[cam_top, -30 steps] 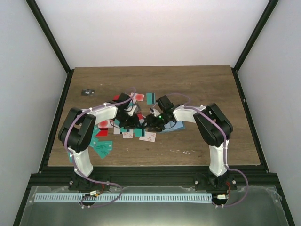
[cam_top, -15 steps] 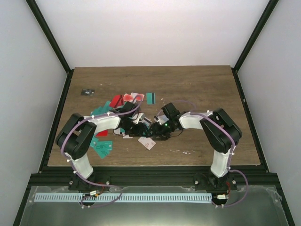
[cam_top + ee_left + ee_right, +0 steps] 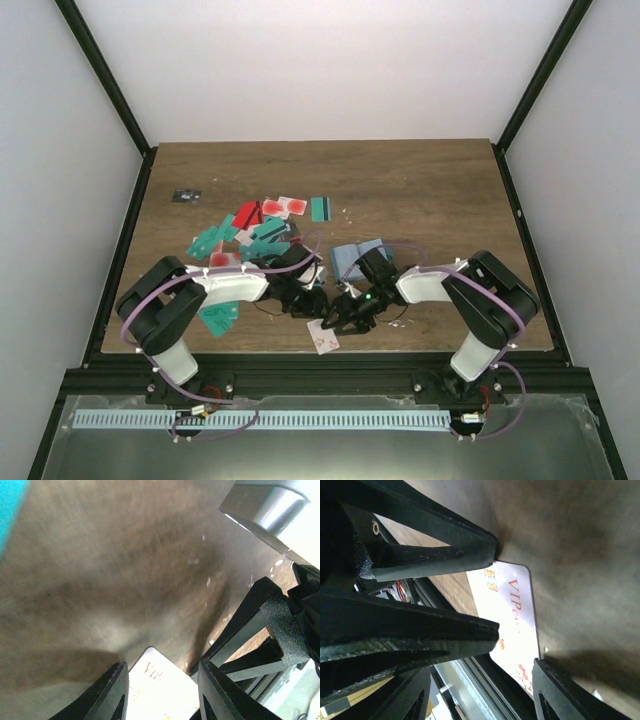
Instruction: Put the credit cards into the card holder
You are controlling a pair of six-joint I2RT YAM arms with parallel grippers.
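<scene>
One white-pink VIP credit card (image 3: 325, 340) lies at the table's near edge, its corner hanging over the black rail. Both grippers crowd over it. My left gripper (image 3: 312, 303) is open, its fingertips down on the card (image 3: 162, 692), which fills the gap between them. My right gripper (image 3: 338, 318) is open too, and the card (image 3: 512, 615) lies flat ahead between its fingers (image 3: 555, 690), not pinched. The blue card holder (image 3: 352, 256) lies behind the grippers, apart from them. Several more teal, red and white-pink credit cards (image 3: 255, 228) lie scattered at the back left.
The black frame rail (image 3: 400, 358) runs just below the table's near edge, and a metal tray (image 3: 560, 430) lies beyond it. A teal card (image 3: 220, 317) lies by the left arm. A small dark object (image 3: 185, 196) sits at the far left.
Both grippers have drawn back together from mid-table to the near edge, and the white-pink card has slid with them until it overhangs the edge. The card holder now shows uncovered.
</scene>
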